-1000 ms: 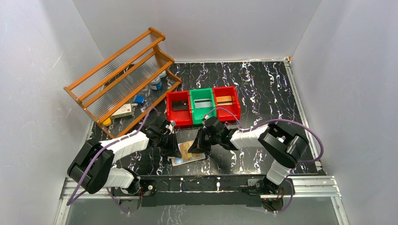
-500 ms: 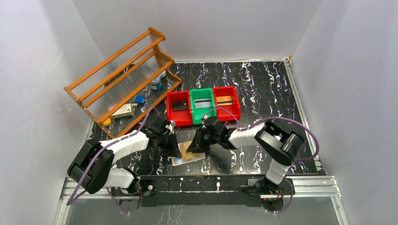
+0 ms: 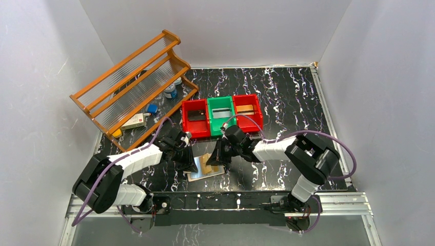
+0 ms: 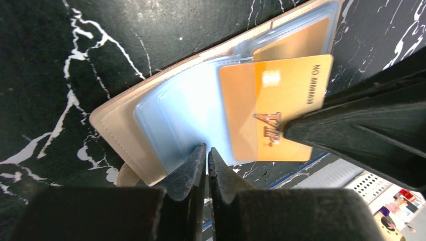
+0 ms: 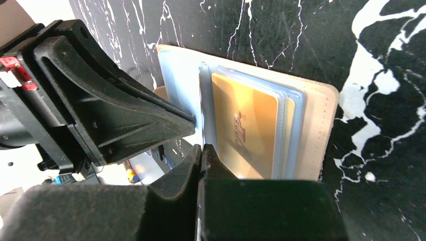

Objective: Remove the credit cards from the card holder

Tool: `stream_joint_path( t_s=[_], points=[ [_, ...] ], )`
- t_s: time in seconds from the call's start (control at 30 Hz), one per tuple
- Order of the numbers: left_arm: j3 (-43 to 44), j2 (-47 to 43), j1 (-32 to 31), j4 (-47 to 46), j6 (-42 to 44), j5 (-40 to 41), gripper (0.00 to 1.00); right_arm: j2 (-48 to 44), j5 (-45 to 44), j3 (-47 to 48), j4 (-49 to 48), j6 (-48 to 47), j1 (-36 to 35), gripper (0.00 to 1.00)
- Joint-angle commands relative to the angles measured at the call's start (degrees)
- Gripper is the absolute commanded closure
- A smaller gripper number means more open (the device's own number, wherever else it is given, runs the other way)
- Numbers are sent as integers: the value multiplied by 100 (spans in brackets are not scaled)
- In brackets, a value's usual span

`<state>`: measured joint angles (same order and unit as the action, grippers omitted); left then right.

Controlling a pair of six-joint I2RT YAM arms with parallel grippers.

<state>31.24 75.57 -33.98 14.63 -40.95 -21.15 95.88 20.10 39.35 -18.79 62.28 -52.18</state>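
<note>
Card holder (image 4: pixel 118 125) lies open flat on the black marbled table (image 3: pixel 287 97), just beyond the arm bases, tan cover down, pale blue sleeves (image 4: pixel 186 110) facing up.

Left gripper (image 4: pixel 207 155) comes in at the holder's left side. Jaws are clenched, pinching the edge of a blue sleeve.

Right gripper (image 5: pixel 201 150) is at the holder's right side, tips facing the left gripper's. Jaws are closed tight on the edge of the orange-gold card (image 4: pixel 281 95). That card sticks partway out of its sleeve toward the right gripper, with "VIP" and a number printed on its face.

Beyond the holder stand three bins in a touching row:
- left red bin (image 3: pixel 197 132) has a dark card (image 3: pixel 195 116)
- green bin (image 3: pixel 218 130) has a silvery card (image 3: pixel 221 114)
- right red bin (image 3: pixel 251 125) has an orange card (image 3: pixel 245 109)

Farther off, beyond and left of the holder, a wooden rack (image 3: pixel 136 82) sits tilted, with small items beneath it, including a blue cube (image 3: pixel 152 108) and a white box (image 3: pixel 134 121).
</note>
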Motion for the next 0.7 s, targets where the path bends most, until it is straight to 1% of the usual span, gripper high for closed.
stream_joint_path(
  t_s=[0.0, 0.1, 0.2, 0.33, 0.53, 0.67],
  points=[
    [12, -245, -30, 431, 64, 434, 95, -398, -144, 78, 233, -349, 135, 97],
    [31, -319, -32, 493, 48, 524, 94, -497, -158, 98, 363, -407, 151, 97],
    [44, -450, -32, 543, 5, 595, 92, -647, -243, 105, 430, -455, 156, 98],
    [98, -702, -37, 618, -27, 678, 84, -866, -372, 154, 564, -542, 178, 100],
    [183, -972, -35, 701, -53, 797, 78, -1127, -610, 204, 782, -661, 192, 100],
    [204, -1135, -30, 761, -84, 919, 73, -1318, -772, 204, 878, -722, 200, 100]
  ],
)
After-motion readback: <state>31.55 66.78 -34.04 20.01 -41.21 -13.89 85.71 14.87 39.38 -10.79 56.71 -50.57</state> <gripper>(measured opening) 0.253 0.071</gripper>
